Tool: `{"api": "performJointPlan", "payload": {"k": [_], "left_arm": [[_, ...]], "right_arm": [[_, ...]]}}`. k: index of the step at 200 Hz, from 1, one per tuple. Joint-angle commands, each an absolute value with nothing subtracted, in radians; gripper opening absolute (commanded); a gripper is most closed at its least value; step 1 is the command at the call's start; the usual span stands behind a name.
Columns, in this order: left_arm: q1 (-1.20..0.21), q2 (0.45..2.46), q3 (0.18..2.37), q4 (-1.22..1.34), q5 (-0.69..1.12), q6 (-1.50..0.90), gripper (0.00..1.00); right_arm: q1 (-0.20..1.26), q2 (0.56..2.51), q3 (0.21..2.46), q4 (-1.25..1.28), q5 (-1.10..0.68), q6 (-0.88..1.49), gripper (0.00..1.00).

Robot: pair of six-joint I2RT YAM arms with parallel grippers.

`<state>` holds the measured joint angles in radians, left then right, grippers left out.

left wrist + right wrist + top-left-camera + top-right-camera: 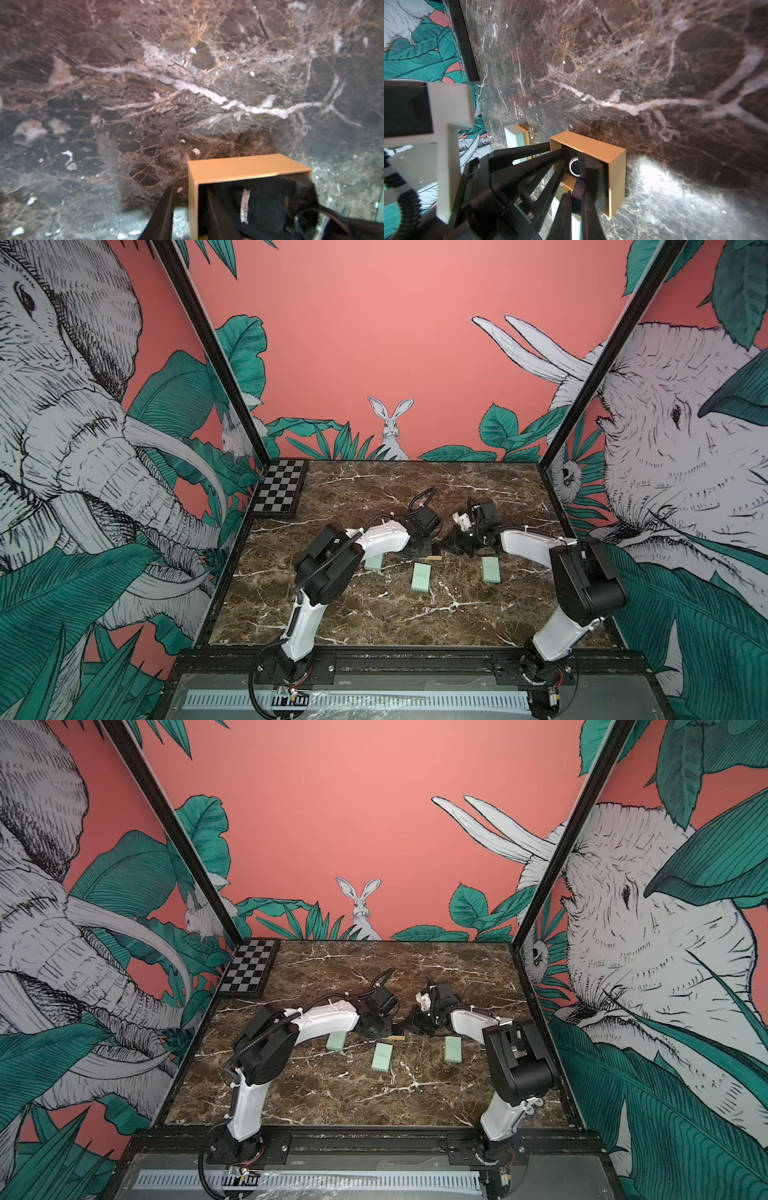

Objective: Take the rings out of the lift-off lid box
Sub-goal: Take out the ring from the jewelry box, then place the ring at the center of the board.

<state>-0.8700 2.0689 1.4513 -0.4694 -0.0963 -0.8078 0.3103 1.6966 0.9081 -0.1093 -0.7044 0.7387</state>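
Marble table [374, 614], brown with white veins, fills the lower centre in both top views. Both arms bend inward and meet mid-frame above it. Three mint-green boxes [421, 577] lie just below that meeting point, untouched. Tan box [591, 145], lid off, sits between the two grippers. Left gripper [190, 193] pinches one box wall, one finger outside and one inside; it looks like a steadying hold. Right gripper [576, 185] is closed tight, tips inside the box at a ring; can't tell if it actually pinches it. Another ring stands on edge in black padding [270, 207], straight ahead of the right tips. Right arm is nearer, so the pull-out is probably its job. Two rings visible.
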Motion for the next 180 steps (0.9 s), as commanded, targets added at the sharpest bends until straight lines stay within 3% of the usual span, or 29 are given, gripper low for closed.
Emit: {"api": "performJointPlan", "payload": {"k": [1, 53, 109, 180], "left_arm": [[-0.874, 2.103, 1.443, -0.548, -0.119, -0.805, 0.28], [-0.874, 2.102, 1.443, -0.552, -0.128, -0.804, 0.28], [-0.874, 2.066, 1.429, -0.535, -0.131, -0.833, 0.31], [-0.874, 2.015, 1.405, -0.505, -0.141, -0.864, 0.35]], "right_arm": [[0.287, 1.657, 0.905, -0.080, -0.724, 0.752, 0.00], [0.259, 1.637, 0.890, -0.058, -0.732, 0.770, 0.00], [0.259, 1.639, 0.936, -0.305, -0.405, 0.629, 0.00], [0.260, 1.716, 0.949, -0.302, -0.419, 0.629, 0.05]]}}
